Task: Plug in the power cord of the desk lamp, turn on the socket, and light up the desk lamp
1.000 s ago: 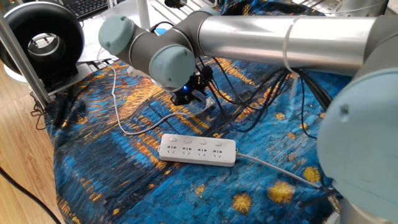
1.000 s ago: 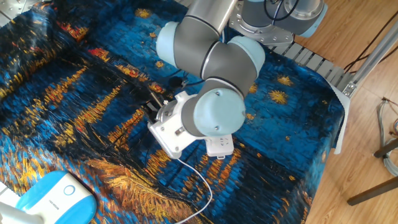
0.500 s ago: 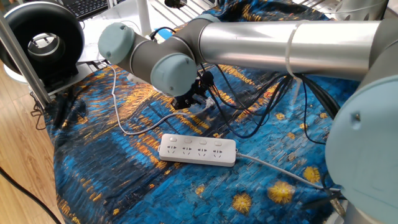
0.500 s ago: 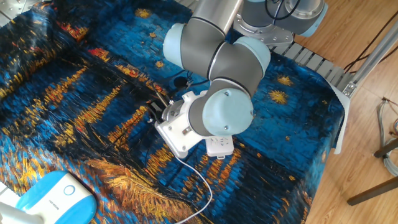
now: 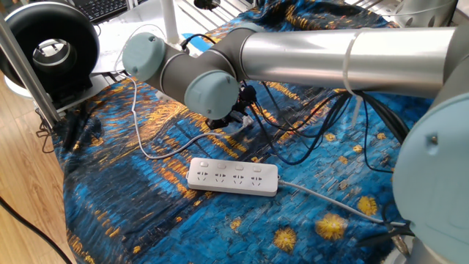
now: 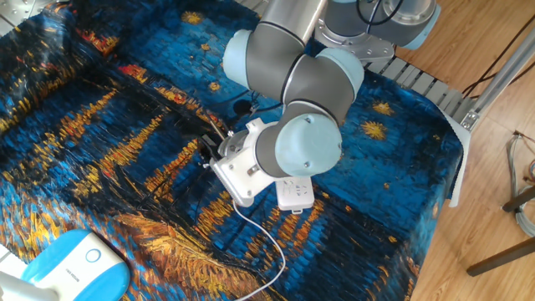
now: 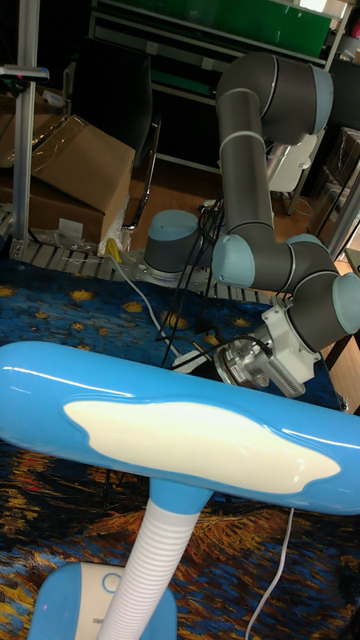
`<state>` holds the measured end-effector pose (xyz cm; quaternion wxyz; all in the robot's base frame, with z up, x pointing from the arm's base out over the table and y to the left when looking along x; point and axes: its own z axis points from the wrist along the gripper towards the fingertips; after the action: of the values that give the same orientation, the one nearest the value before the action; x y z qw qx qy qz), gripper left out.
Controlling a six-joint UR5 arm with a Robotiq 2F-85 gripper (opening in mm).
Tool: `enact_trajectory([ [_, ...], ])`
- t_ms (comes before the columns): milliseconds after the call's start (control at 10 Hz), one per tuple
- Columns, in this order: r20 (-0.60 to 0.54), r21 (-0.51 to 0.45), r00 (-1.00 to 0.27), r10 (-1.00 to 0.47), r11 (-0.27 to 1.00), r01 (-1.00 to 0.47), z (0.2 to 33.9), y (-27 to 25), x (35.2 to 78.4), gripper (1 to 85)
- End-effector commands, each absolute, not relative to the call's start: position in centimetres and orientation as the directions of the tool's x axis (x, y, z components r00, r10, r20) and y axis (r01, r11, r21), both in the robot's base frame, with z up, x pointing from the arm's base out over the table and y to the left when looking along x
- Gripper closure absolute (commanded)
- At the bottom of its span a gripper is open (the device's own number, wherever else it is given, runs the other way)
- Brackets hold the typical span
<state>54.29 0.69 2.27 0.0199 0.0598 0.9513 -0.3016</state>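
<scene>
Jaws hidden under wrist, state unclear; gripper [image 5: 236, 116] has stayed about as high beyond socket [image 5: 233, 177] since a second ago. Power cord [image 5: 139, 132] unplugged; likely going for plug.

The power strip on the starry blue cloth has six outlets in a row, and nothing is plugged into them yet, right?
Not quite: the power strip has four outlets in a row, not six, as one fixed view shows. The rest holds: it lies on the starry blue cloth, and none of the outlets has a plug in it.
</scene>
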Motion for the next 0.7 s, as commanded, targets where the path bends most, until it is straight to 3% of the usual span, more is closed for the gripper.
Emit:
enact_trajectory([
  [0,-0.070,-0.561,-0.991,0.116,0.817,0.135,2.4,0.8,53.6,58.0],
  [600,-0.099,-0.565,-0.988,0.116,0.811,0.152,1.5,1.0,53.3,58.3],
])
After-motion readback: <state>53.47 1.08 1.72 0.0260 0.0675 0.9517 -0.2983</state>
